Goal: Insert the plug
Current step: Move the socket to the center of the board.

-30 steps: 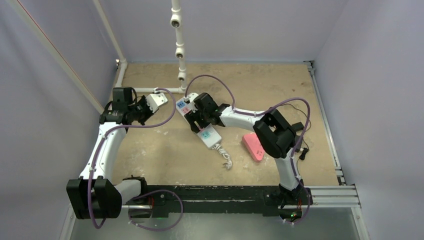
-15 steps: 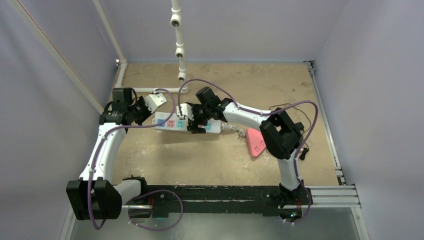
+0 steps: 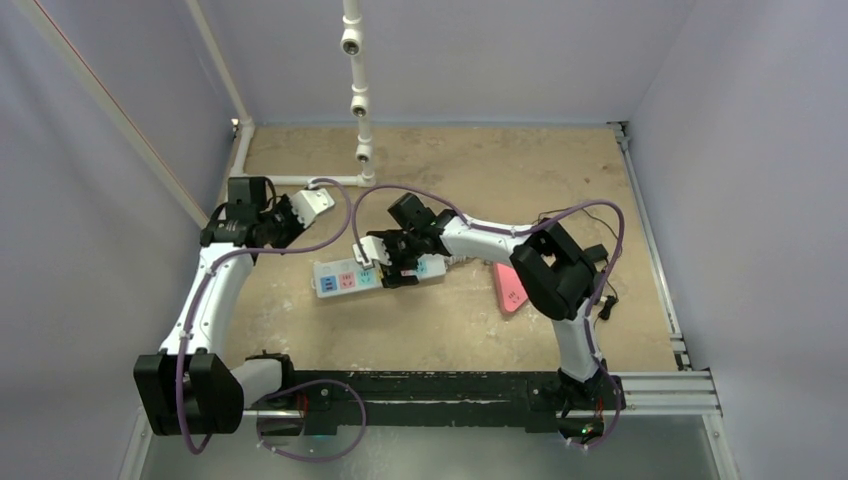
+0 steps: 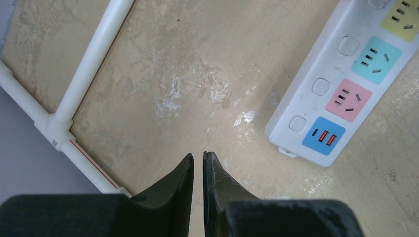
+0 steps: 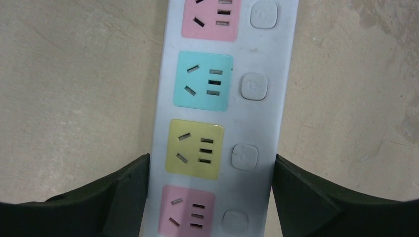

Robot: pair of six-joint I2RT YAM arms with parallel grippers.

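A robotics lab test cell: plain lavender panels (image 3: 740, 150) are walling in a scuffed board (image 3: 500, 170), white pipework (image 3: 357, 100) is hanging at twelve o'clock, and an aluminium rail (image 3: 665, 385) (arm bases (image 3: 578, 395) bolted on) is running along six o'clock.

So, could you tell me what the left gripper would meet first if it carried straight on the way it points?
Most likely the bare tabletop: the shut left gripper aims at a scuffed patch between the white pipe and the power strip, clear of both. Depth is hard to judge.

Smooth plastic power strip (image 5: 220, 113), rough scuffed table (image 5: 74, 98)
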